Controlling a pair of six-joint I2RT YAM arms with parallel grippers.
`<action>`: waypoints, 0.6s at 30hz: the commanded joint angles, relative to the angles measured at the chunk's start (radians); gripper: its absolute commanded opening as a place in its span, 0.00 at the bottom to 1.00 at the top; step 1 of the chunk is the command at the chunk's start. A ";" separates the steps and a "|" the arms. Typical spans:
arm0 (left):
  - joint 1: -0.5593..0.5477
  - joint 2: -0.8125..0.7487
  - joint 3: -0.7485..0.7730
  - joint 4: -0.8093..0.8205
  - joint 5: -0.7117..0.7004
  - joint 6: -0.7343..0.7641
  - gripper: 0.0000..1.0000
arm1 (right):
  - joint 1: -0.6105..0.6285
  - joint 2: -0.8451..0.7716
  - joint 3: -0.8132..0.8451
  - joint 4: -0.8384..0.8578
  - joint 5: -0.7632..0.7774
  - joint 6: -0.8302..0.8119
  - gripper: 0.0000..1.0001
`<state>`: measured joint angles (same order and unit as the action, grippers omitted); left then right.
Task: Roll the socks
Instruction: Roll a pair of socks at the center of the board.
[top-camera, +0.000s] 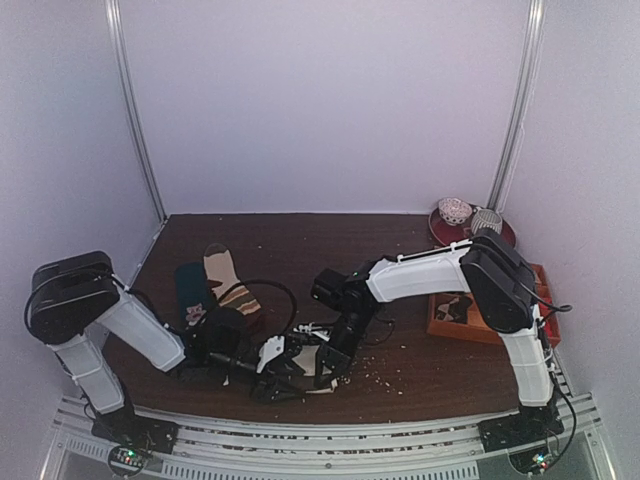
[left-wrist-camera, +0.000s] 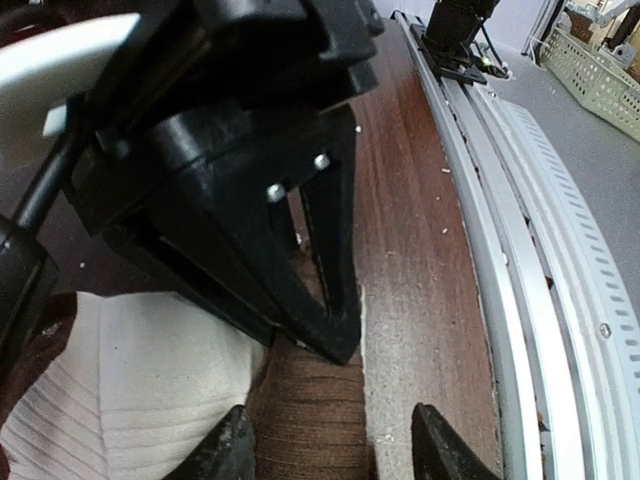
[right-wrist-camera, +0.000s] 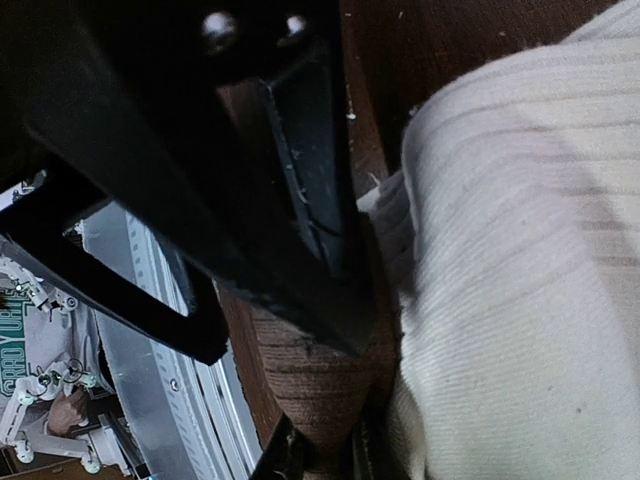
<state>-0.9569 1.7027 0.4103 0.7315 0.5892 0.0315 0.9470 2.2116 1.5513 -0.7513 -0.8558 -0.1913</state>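
Observation:
The cream-white socks (top-camera: 270, 352) lie near the table's front edge, between both grippers. In the left wrist view the ribbed cream fabric (left-wrist-camera: 130, 390) has a tan-brown end (left-wrist-camera: 310, 420). My left gripper (left-wrist-camera: 337, 445) is open, and its fingertips (left-wrist-camera: 232, 448) straddle that brown end. My right gripper (right-wrist-camera: 325, 460) is shut on the brown end (right-wrist-camera: 320, 385), with the cream body (right-wrist-camera: 520, 250) to its right. In the top view the left gripper (top-camera: 258, 378) and the right gripper (top-camera: 312, 362) almost touch over the socks.
A tan sock with brown stripes (top-camera: 232, 285) and a dark teal sock (top-camera: 192, 295) lie at the left. A red plate (top-camera: 445, 232) with two balls stands at the back right, and an orange wooden tray (top-camera: 480, 325) lies in front of it. The metal rail (left-wrist-camera: 520, 230) runs along the front edge.

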 joint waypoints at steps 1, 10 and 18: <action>-0.005 0.038 0.033 0.014 0.032 -0.017 0.51 | 0.010 0.087 -0.069 -0.051 0.155 0.024 0.12; -0.017 0.093 0.051 -0.058 0.019 -0.013 0.35 | 0.006 0.084 -0.074 -0.025 0.136 0.048 0.12; -0.052 0.123 0.031 -0.065 -0.020 -0.030 0.38 | -0.001 0.083 -0.078 -0.010 0.119 0.065 0.12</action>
<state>-0.9768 1.7889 0.4629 0.7349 0.5758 0.0204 0.9409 2.2116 1.5307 -0.7284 -0.8940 -0.1467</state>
